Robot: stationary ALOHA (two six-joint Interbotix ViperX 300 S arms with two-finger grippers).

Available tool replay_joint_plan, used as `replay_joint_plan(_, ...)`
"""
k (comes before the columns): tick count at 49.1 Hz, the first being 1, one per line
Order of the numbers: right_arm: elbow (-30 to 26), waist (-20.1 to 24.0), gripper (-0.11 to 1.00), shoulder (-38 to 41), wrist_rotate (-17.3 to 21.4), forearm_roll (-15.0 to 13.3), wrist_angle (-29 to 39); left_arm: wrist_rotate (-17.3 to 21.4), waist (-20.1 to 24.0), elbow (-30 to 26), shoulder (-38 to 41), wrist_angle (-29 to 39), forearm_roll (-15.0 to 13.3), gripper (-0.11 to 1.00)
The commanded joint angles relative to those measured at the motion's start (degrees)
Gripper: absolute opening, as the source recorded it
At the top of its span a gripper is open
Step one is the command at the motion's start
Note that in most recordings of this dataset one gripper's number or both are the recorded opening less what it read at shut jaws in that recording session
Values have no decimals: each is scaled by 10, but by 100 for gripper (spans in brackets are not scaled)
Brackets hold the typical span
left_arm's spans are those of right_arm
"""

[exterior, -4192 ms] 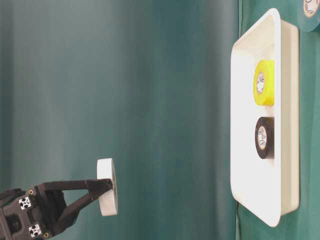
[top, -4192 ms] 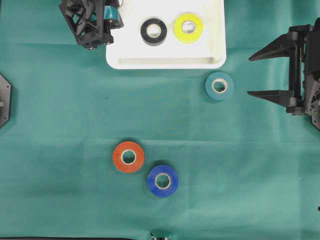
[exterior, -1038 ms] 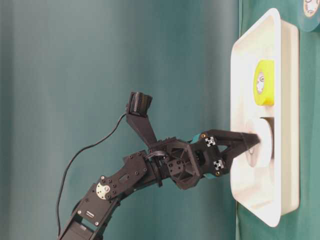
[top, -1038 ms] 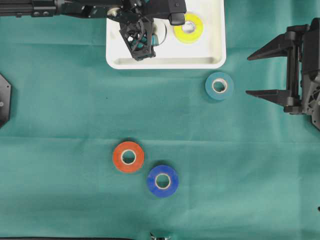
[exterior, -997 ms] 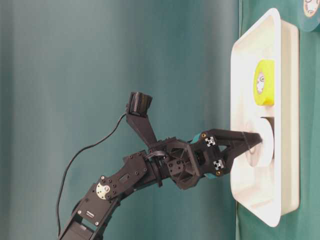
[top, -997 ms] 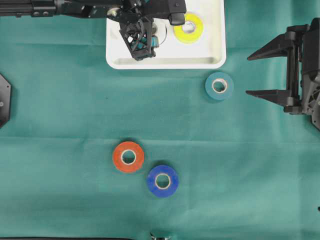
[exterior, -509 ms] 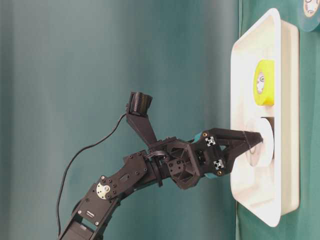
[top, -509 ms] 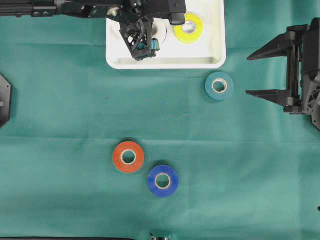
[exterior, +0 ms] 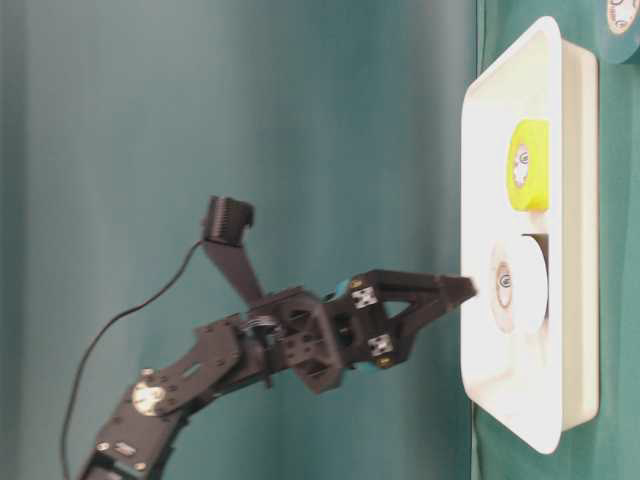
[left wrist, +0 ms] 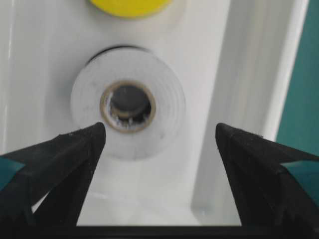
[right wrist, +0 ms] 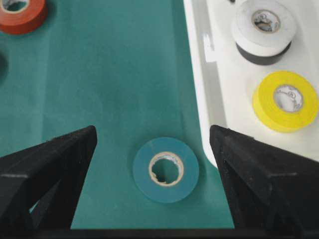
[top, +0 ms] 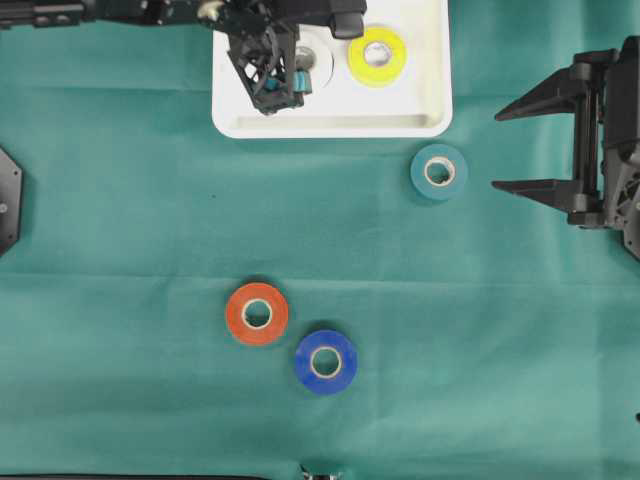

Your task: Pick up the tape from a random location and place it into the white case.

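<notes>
Six tape rolls (top: 257, 314), one white case (top: 425, 100), two arms (top: 600, 140).

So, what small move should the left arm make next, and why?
Probably lift the left claw straight away from the white case. Its jaws stand open and clear of the white tape, which lies on top of the black tape inside the case. Rolls still lie on the cloth, for instance the teal tape.

Black tape roll (right wrist: 263, 56) mostly hidden beneath the white roll (right wrist: 264, 26) stacked on it.
</notes>
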Motion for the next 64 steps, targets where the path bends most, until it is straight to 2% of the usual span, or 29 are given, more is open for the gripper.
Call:
replay_joint_plan(1,-6,-1,89,1,0,-2,-6,-1,-3,-23,-33,19,-1,100)
replay_joint_plan(26,-6,-1,89,-1,0,-2,-4,-1,-12,-109,-111,134,0,100)
replay_joint_plan(46,-7,-1,89,-2,0,-2,-5,-1,-19,-104,-124,149,0,100)
replay_joint_plan(58,-8,-1,89,-1,0,-2,-6,-4,-62,-91,-130,145,-1,100)
replay_joint_plan(64,-8,-1,89,-1,0,-2,-5,-18,-91,-83,-134,145,-1,100)
